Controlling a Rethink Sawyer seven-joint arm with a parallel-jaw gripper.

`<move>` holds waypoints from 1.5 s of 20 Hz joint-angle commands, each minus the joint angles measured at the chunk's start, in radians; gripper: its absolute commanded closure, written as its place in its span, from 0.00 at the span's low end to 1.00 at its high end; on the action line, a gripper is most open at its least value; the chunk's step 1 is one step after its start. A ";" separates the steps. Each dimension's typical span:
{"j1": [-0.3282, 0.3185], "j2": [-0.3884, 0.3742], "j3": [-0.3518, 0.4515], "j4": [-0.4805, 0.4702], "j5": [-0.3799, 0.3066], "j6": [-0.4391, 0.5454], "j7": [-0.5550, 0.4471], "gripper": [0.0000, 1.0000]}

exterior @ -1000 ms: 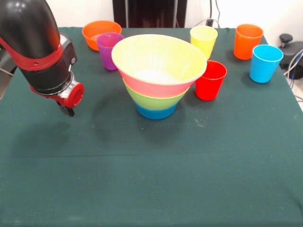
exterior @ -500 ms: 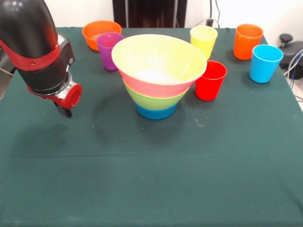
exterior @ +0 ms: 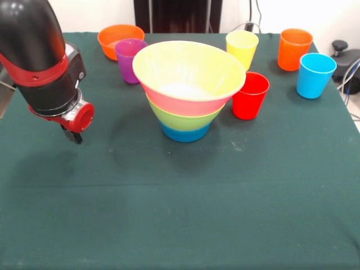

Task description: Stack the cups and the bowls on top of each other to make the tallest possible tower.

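Hovering at left above green tablecloth (exterior: 185, 197): gripper (exterior: 73, 135), finger state indiscernible, nothing visibly held. Well to its right, tower (exterior: 188, 90) of nested bowls, blue base, green, pink, wide yellowish top, interior holding nothing visible. Behind, purple cup (exterior: 129, 59) touching small orange bowl (exterior: 119, 38); beside tower's right, red cup (exterior: 250, 94).

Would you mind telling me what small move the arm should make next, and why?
Probably swing the hand across toward the purple cup. The hand hangs over bare cloth, holding nothing visible, while the tower of nested bowls stands finished for now and that cup stands loose, nearest to it.
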 commanded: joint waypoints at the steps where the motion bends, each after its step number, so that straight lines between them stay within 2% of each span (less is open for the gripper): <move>1: 0.009 0.021 0.084 -0.034 -0.078 0.075 -0.203 1.00; 24: 0.015 0.004 0.079 -0.029 -0.074 0.091 -0.201 1.00; 30: 0.001 -0.035 0.078 0.043 -0.062 0.099 -0.201 1.00</move>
